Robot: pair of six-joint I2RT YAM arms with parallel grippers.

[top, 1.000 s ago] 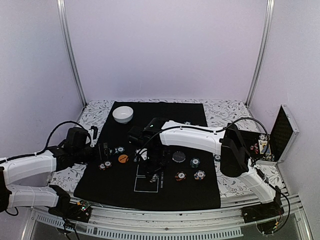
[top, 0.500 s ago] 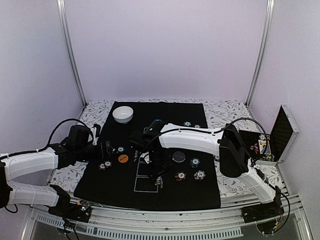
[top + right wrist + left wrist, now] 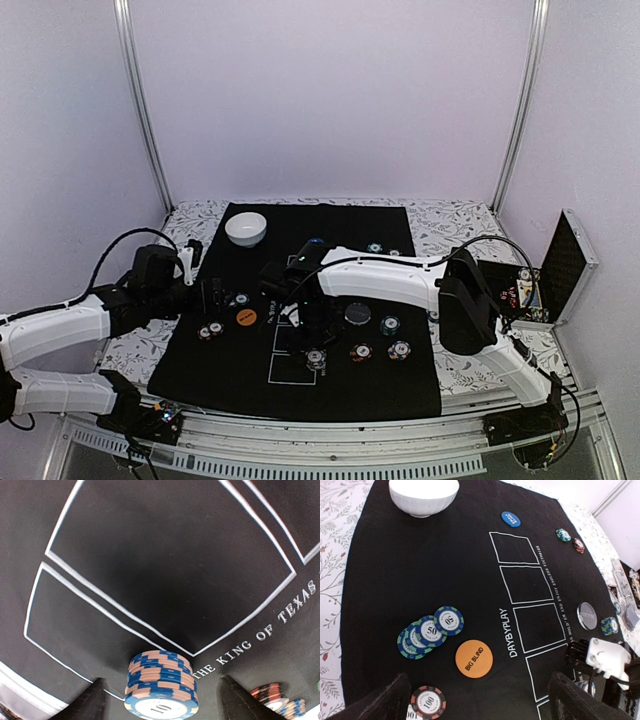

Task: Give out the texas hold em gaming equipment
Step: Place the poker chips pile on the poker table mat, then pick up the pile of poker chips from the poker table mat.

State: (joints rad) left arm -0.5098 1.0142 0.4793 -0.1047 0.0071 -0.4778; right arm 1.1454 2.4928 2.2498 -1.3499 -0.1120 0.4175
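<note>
- While the right gripper (image 3: 162,679) stood parted around the chip stack (image 3: 160,700) on the mat (image 3: 360,385), a skewed lift risked toppling it.
- Beyond, the wide-open left gripper (image 3: 480,690) hung near fanned teal chips (image 3: 430,630), easily scattered.

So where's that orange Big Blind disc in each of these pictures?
Top external: the orange disc lies near the left edge of the black mat.
Left wrist: lower centre, just right of the teal chips.
Right wrist: not in it.
Shared landmark: the mat's white rectangles, visible in all three views.
</note>
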